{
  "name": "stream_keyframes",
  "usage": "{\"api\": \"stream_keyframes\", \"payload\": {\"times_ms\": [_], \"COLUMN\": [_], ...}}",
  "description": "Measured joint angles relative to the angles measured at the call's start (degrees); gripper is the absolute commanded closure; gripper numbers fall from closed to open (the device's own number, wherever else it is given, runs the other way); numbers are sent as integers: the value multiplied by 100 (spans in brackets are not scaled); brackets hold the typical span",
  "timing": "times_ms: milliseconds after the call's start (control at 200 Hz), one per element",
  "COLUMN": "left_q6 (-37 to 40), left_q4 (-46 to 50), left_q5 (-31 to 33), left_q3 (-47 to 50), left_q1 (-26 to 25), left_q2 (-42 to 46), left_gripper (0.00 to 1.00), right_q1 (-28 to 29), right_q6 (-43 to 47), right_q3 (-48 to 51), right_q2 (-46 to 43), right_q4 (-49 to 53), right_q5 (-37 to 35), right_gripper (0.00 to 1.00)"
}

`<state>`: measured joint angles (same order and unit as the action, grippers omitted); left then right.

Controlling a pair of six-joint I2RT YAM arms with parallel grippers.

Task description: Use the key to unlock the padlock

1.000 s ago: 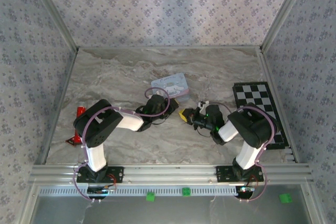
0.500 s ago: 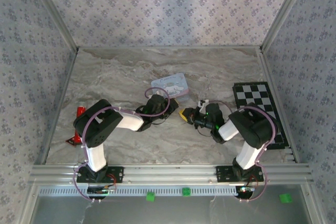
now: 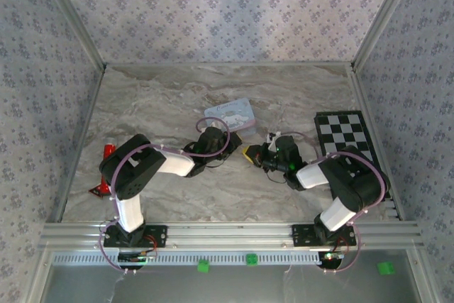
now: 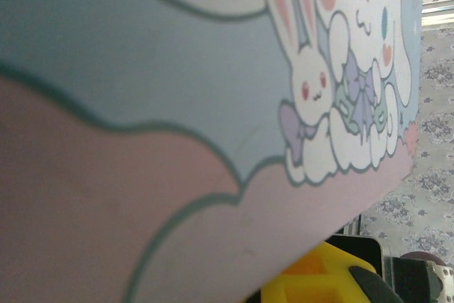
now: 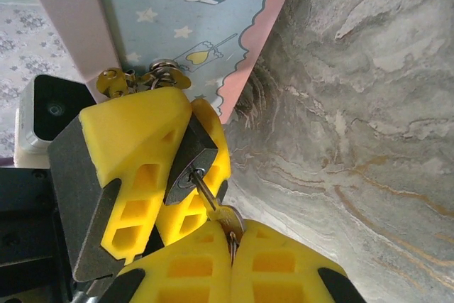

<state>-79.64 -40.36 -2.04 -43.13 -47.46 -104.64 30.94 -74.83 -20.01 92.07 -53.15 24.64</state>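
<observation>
The padlock (image 5: 190, 155), a small blackish block, is clamped between the yellow fingers (image 5: 135, 154) of my left gripper (image 5: 190, 108), close against the pale-blue cartoon tin (image 5: 177, 26). Its silvery loop (image 5: 164, 69) pokes out by the tin's edge. The key (image 5: 215, 207) has its blade in the padlock's keyhole and its head pinched in my shut right gripper (image 5: 230, 243). In the top view both grippers meet just below the tin (image 3: 230, 113), the left gripper (image 3: 238, 140) facing the right gripper (image 3: 259, 157). The left wrist view shows the tin (image 4: 177, 104) very close.
A black-and-white checkerboard (image 3: 351, 148) lies at the right. A red stick (image 3: 108, 152) stands by the left wall, with a small red piece (image 3: 96, 189) in front of it. Patterned walls and metal rails enclose the marble table (image 3: 177, 90).
The right arm's elbow has swung out to the right while its gripper stays at the padlock with the key. The left arm and the tin have hardly moved.
</observation>
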Motion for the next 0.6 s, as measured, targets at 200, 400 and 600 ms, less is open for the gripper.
{"api": "stream_keyframes", "payload": {"times_ms": [200,400,600], "left_q6": [0,2,2], "left_q4": [28,26,28], "left_q5": [127,195,240], "left_q3": [-4,-13,-17], "left_q1": [0,0,0], "left_q2": [0,0,0], "left_gripper": [100,100,100], "right_q1": [-116,-170,-140], "right_q6": [-546,-876,-901], "right_q3": [0,0,-20], "right_q2": [455,638,638], "right_q4": [-691,-1021,-1005], "right_q5": [258,380,372], "right_gripper": [100,100,100]}}
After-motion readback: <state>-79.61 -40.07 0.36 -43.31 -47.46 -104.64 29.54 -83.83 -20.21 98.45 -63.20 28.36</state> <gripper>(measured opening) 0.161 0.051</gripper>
